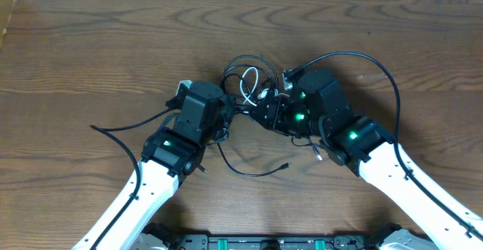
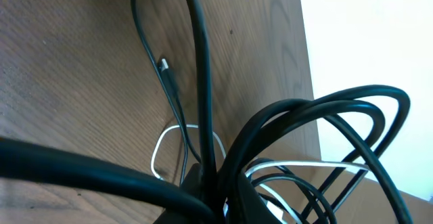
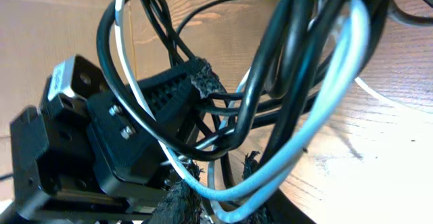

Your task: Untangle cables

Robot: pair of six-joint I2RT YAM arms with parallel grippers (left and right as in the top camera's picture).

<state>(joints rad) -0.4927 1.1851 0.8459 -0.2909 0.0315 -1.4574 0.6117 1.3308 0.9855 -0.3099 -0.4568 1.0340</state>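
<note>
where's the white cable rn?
Overhead view: the white cable loops at mid-table inside the black cable tangle, just on the far side of the gap between the left gripper and the right gripper.

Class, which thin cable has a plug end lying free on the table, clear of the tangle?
The black cable curving out toward the robot's base, its plug on the table; the white cable is looped inside the tangle.
</note>
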